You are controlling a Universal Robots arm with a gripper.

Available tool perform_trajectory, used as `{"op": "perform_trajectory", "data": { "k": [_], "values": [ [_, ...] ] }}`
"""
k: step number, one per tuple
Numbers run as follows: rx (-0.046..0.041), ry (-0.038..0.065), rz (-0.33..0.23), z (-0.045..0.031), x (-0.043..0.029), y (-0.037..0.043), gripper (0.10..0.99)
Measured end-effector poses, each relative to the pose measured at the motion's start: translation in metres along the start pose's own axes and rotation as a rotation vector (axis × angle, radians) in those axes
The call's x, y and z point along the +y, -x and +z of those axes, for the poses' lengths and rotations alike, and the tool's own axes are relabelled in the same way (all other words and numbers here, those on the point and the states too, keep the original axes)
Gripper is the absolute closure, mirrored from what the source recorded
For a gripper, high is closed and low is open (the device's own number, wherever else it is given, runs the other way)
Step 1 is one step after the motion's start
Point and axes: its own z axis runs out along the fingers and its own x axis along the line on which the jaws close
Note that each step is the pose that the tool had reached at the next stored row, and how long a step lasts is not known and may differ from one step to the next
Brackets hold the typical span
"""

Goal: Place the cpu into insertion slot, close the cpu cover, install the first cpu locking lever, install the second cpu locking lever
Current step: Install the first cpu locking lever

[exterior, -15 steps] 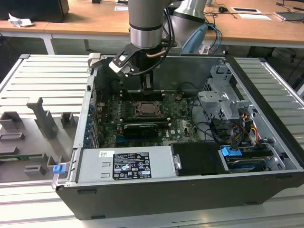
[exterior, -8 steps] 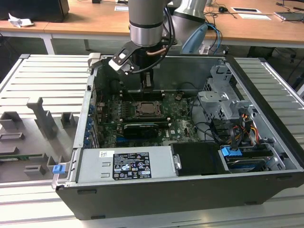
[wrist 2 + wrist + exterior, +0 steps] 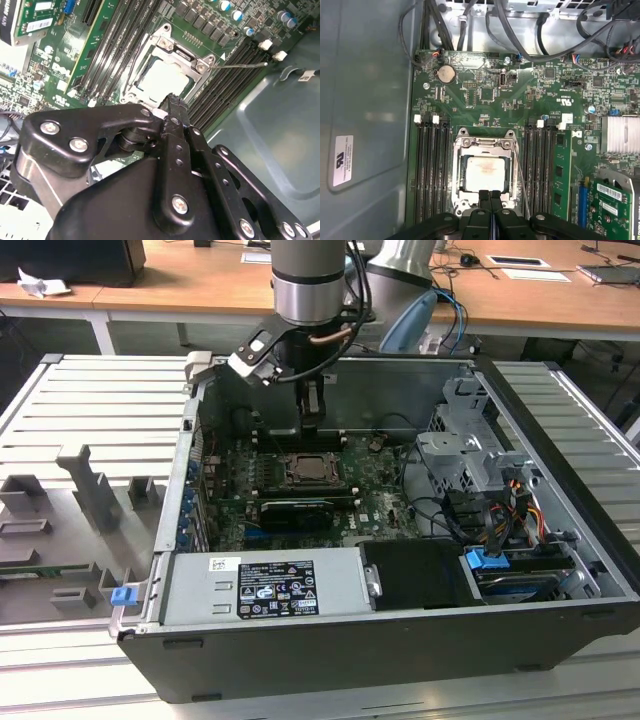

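Gripper (image 3: 311, 422) fingers pressed together, nothing between them. It hangs inside the open computer case (image 3: 560, 540), tips low over the board near the back wall.

Exterior view, left to right:
- grey fixture tray (image 3: 90, 500) outside the case
- insertion slot (image 3: 304, 470) mid-board, just beside the fingertips on the near side
- grey drive cage (image 3: 465, 445), well apart on the exterior view's right

Only one arm, so no choice of nearer hand.

In both wrist views the gripper (image 3: 491, 196) (image 3: 172, 100) sits right at one edge of the socket. The cpu (image 3: 485, 172) (image 3: 161, 80) is seated flat in it. The cpu cover (image 3: 484, 144) (image 3: 172, 50) lies down around the chip, which shows through the cut-out. Placing and cover look done.

A thin locking lever (image 3: 520, 175) (image 3: 240, 64) runs along the socket side next to the memory slots (image 3: 540, 170), its long axis roughly parallel to them. In the second wrist view the free end points out over the slots toward the case wall. It looks raised, so probably not latched. State of the other lever: cannot tell.
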Motion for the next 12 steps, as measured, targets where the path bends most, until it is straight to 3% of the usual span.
{"op": "perform_trajectory", "data": {
  "k": [3, 12],
  "values": [
    [0.0016, 0.0, -0.029, -0.0015, 0.0001, 0.0, 0.98],
    [0.0128, -0.001, -0.243, -0.0015, 0.0001, 0.0, 0.98]
  ]
}}
